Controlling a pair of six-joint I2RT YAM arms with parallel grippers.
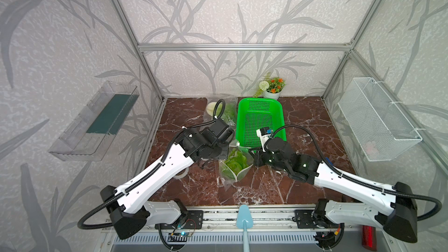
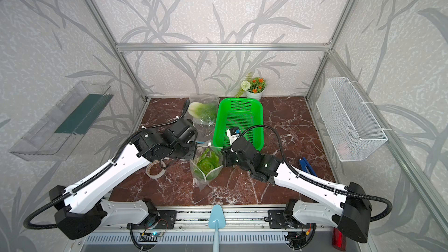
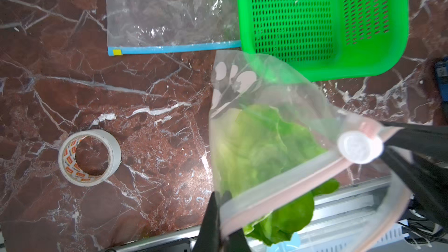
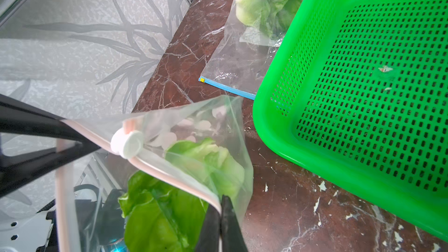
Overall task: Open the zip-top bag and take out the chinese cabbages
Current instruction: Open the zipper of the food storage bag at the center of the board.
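Left fingers (image 3: 209, 221) clamped one lip of the floppy zip-top bag (image 3: 242, 81) on the worktop (image 1: 266, 185); its cabbage (image 3: 261, 141), likely light and crushable, showed through the open mouth, best taken round its middle; right fingers (image 4: 209, 231) clamped the opposite lip.

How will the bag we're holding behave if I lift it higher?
Probably floppy: the bag is thin clear film, held up only where the left gripper and right gripper pinch its rim. It will likely sag under the cabbage inside. The film looks glossy, so it may slip from the pinch.
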